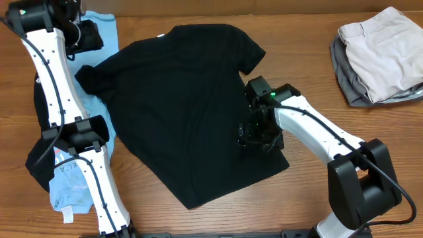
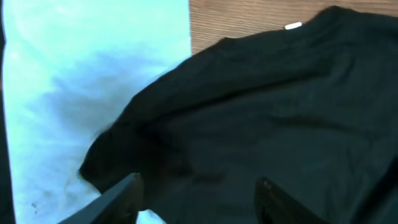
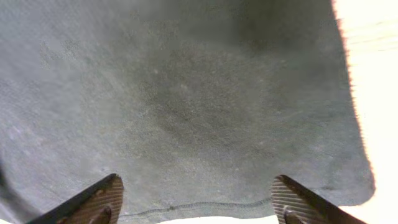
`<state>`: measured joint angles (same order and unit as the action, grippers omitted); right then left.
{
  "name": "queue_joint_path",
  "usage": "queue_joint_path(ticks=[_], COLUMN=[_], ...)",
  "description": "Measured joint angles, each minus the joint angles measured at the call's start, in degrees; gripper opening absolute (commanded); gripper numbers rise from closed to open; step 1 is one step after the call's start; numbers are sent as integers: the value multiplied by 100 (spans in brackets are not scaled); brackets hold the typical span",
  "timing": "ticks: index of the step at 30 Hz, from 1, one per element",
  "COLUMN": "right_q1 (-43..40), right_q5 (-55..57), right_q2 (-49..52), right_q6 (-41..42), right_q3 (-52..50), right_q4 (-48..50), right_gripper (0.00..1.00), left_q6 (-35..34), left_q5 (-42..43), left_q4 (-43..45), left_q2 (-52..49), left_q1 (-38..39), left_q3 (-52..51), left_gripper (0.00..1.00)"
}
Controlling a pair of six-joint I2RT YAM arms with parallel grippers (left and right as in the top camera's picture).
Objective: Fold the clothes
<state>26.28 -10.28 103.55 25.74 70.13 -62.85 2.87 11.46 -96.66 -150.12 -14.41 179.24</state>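
Overhead, black T-shirt point(image 1: 185, 106) flat, right hand point(image 3: 196, 179) spread empty above hem point(image 3: 205, 204), left hand point(image 2: 199, 182) likewise above sleeve point(image 2: 124, 152).

A plain black short-sleeved fabric T-shirt point(image 1: 185, 99) carries no print; its only mark is a small white neck label point(image 1: 160, 36). In the right wrist view its cloth reads as washed-out charcoal grey. A light blue soft tee point(image 1: 73, 182) bears darker blue lettering. The wooden tabletop point(image 1: 297, 26) is warm brown with a streaked grain. A cream folded garment point(image 1: 383, 46) and a grey folded garment point(image 1: 347, 82) are both plain. The left arm point(image 1: 56, 73) and right arm point(image 1: 310, 125) are white with black joints; a green light point(image 1: 271, 94) glows on the right one.
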Motion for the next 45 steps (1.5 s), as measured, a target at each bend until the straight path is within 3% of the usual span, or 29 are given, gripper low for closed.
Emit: queue_joint_path(ticks=[8, 15, 24, 31, 38, 45], right_q1=[0, -131, -1235, -2310, -2643, -2907], right_q5=[-225, -282, -459, -476, -293, 144], right_q2=[0, -57, -109, 57, 560, 1224], right_q6=[13, 20, -26, -256, -306, -328], right_q3=[-717, -1064, -1161, -1154, -975, -4], right_q4=[739, 1403, 1987, 3333, 4889, 4760], right_gripper=[70, 70, 69, 65, 66, 66], left_q6=[2, 2, 0, 0, 4, 26], left_q5=[503, 1169, 2033, 2072, 1856, 1458], left_q4=[267, 503, 485, 501, 538, 570], left_q2=[85, 935, 1635, 1613, 1606, 1473], left_q1=[4, 9, 11, 133, 538, 977], left_q3=[-2, -7, 4, 4, 4, 4], left_gripper=[73, 75, 77, 81, 83, 85])
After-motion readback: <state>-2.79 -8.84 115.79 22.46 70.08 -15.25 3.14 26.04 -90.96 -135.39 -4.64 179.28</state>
